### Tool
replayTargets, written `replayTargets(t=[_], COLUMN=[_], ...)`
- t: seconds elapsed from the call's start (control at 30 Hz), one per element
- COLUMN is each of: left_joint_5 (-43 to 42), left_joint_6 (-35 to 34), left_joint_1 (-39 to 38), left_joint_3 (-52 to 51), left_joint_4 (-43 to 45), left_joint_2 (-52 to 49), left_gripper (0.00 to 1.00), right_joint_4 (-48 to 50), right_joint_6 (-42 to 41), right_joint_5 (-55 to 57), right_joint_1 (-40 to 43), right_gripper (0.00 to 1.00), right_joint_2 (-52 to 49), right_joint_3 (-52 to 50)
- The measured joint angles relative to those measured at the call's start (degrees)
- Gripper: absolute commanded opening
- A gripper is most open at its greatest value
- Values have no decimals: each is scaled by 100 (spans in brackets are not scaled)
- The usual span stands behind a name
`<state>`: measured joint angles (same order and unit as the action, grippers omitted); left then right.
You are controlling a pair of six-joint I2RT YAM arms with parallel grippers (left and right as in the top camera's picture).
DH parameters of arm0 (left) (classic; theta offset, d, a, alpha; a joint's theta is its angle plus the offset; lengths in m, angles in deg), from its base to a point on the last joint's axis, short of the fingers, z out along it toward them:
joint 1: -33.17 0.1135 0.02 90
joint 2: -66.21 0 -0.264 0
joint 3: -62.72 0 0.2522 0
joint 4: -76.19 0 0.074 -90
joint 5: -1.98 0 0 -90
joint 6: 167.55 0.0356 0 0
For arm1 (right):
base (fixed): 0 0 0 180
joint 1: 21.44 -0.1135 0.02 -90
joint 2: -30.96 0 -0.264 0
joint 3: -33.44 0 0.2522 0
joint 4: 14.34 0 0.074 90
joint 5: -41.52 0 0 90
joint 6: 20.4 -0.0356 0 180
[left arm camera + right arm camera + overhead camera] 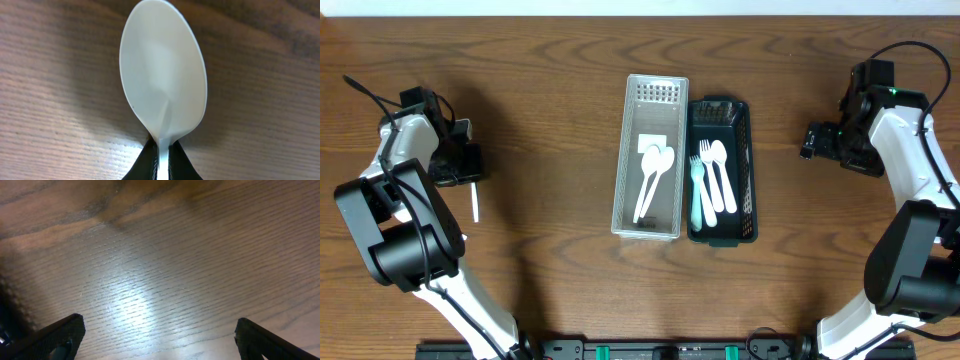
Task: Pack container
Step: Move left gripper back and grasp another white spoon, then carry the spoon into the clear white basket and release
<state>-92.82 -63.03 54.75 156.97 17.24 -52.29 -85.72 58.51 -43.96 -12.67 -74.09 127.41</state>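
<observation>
My left gripper (463, 168) is at the far left of the table and is shut on the handle of a white plastic spoon (475, 204). In the left wrist view the spoon's bowl (162, 75) fills the frame above the closed fingers (163, 162), over bare wood. A clear plastic container (621, 185) at the centre holds two white spoons (652, 175). Beside it, a dark green basket (751, 180) holds a teal fork (697, 190), a white fork and a white spoon (720, 175). My right gripper (813, 140) is open and empty at the far right, fingers wide over bare table (160, 335).
The two containers stand side by side, touching, in the middle of the brown wooden table (540, 120). The arm bases stand at the front left and front right corners.
</observation>
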Motion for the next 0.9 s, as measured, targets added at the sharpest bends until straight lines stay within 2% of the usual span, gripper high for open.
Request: replayTargets(t=[0.2, 0.3, 0.53, 0.63, 0.9], left_joint_5=[0, -7, -210, -293, -350], left_joint_6=[-446, -636, -1316, -1683, -2793], left_joint_1=[-214, -616, -2465, -3346, -5018], left_joint_3=[2, 20, 474, 527, 527], left_joint_4=[-435, -636, -588, -601, -584], left_joint_2=[243, 782, 2677, 3093, 2608], left_gripper=[6, 6, 6, 6, 6], right_joint_4=[11, 44, 195, 262, 260], right_joint_6=[-2, -2, -2, -2, 2], right_joint_5=[-2, -2, 0, 0, 0], right_joint_1=[0, 0, 0, 0, 0], right_gripper=[99, 99, 99, 99, 99], right_joint_2=[0, 0, 0, 0, 0], right_joint_3=[0, 0, -2, -2, 0])
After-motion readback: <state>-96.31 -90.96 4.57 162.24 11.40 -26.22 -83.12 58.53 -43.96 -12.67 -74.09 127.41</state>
